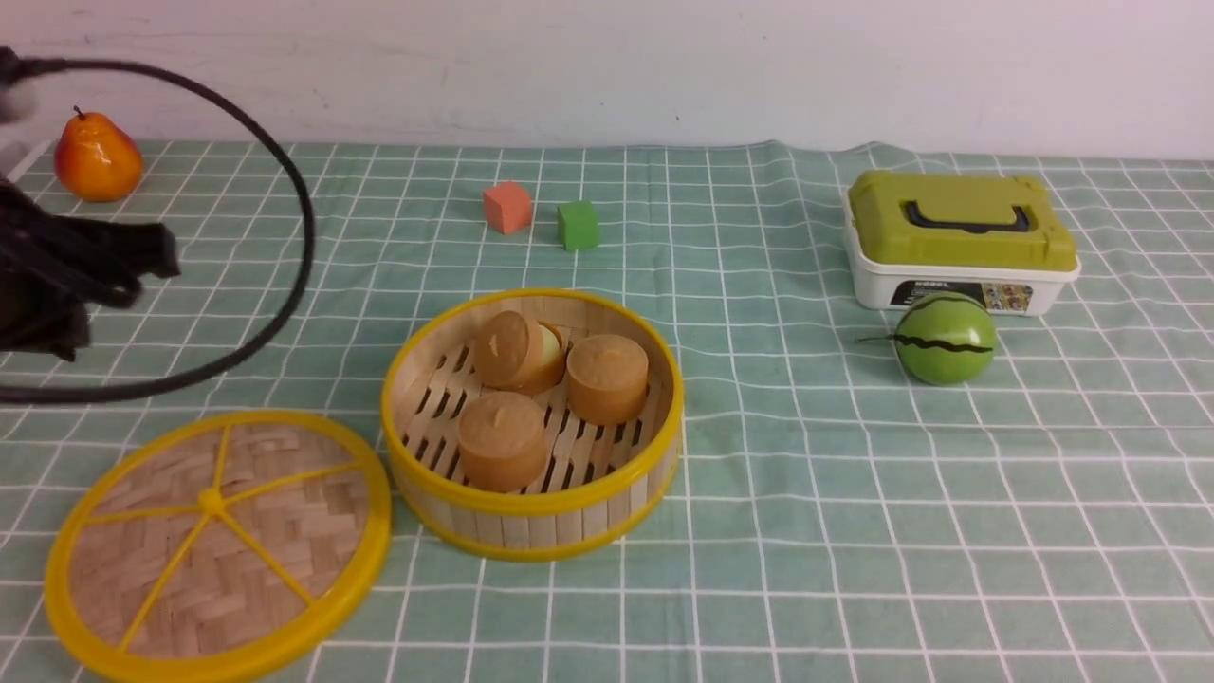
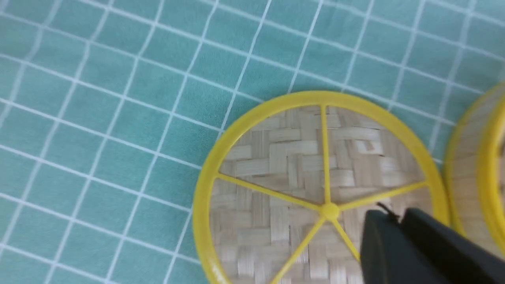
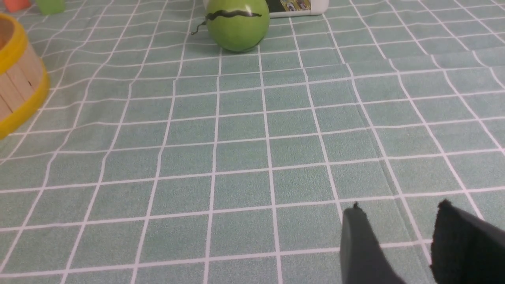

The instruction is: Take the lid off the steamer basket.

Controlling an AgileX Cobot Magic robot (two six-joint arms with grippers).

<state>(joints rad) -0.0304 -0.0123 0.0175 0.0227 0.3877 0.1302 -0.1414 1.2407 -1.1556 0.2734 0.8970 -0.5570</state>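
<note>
The lid (image 1: 218, 545) lies flat on the checked cloth at the front left, its yellow spokes up, just left of the steamer basket (image 1: 531, 517). The basket stands uncovered with three brown round cakes (image 1: 607, 378) on its slatted floor. My left gripper (image 1: 156, 254) is a blurred black shape at the left edge, raised and apart from the lid. In the left wrist view, the left gripper (image 2: 390, 215) is shut on nothing above the lid (image 2: 300, 157), with the basket wall (image 2: 473, 165) beside it. My right gripper (image 3: 400, 209) is open over bare cloth.
An orange pear (image 1: 97, 156) sits at the back left. An orange cube (image 1: 507, 207) and a green cube (image 1: 578, 225) sit behind the basket. A white box with a green top (image 1: 958, 242) and a green striped ball (image 1: 945, 338) are at the right. A black cable (image 1: 302, 247) loops at the left.
</note>
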